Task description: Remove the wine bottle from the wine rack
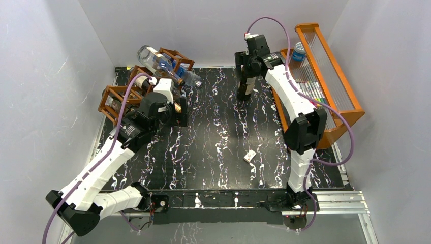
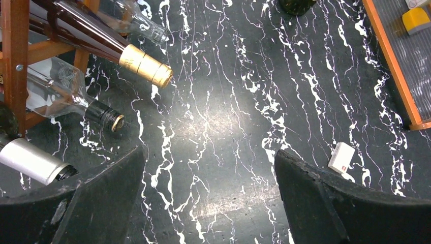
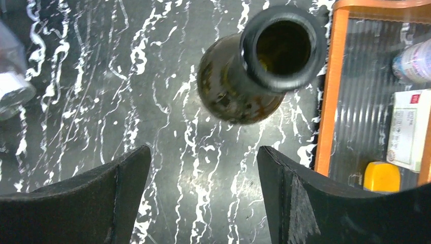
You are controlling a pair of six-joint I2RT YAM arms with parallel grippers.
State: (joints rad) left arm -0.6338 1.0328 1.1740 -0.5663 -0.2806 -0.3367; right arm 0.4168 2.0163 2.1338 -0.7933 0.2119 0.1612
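A dark brown wine bottle stands upright on the black marbled table, well right of the wine rack. In the right wrist view its open mouth sits just beyond my fingertips. My right gripper hovers over the bottle, open, with only table between its fingers. The reddish-brown rack holds several lying bottles: a gold-capped dark one, a clear one with a black cap and a silver-capped one. My left gripper is open and empty just in front of their necks.
An orange wooden shelf with ribbed clear panels runs along the right side, close to the standing bottle, and holds a blue jar with a whitish cap, a yellow block and a box. A small white box lies mid-table.
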